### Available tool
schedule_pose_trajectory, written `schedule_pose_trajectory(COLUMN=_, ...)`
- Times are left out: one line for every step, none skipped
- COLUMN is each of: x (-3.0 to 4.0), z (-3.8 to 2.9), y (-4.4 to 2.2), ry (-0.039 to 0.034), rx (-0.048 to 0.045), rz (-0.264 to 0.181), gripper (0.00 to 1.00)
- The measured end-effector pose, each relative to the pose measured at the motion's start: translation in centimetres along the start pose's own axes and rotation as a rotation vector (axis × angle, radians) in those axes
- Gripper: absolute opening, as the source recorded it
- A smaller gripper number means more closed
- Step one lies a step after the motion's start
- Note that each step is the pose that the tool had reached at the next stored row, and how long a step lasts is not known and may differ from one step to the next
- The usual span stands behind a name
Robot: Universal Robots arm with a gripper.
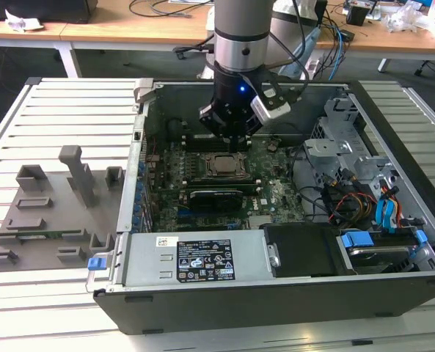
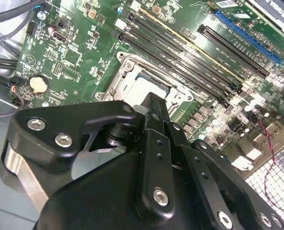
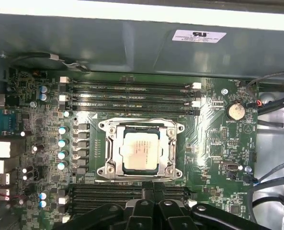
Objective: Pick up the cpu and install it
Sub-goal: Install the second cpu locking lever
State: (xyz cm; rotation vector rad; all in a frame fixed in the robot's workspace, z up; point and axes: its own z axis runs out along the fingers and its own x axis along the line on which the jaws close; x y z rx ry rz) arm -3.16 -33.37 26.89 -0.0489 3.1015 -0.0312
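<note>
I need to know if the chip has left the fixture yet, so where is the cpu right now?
The cpu lies inside the metal socket frame on the motherboard, between the two banks of memory slots in the first wrist view, with the gripper just above it.

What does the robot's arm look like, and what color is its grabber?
The arm is a fat silver-grey tube with a black band. Below it sits a black wrist block with a tiny blue light and a small pale box clipped to its side. Dark cables loop beside it. The gripper is black metal, built from jointed bars with shiny silver screws.
</note>
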Motion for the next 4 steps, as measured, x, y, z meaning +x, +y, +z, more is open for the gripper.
schedule_pose_trajectory(x=0.0, z=0.0, y=0.0, ry=0.0, rx=-0.0001, rz=0.0, gripper=0.11)
schedule_pose_trajectory(x=0.0, z=0.0, y=0.0, ry=0.0, rx=-0.0001, rz=0.0, gripper=0.11)
schedule_pose_trajectory(x=0.0, z=0.0, y=0.0, ry=0.0, rx=-0.0002, rz=0.0, gripper=0.11)
schedule_pose_trajectory(x=0.0, z=0.0, y=0.0, ry=0.0, rx=-0.0002, rz=0.0, gripper=0.11)
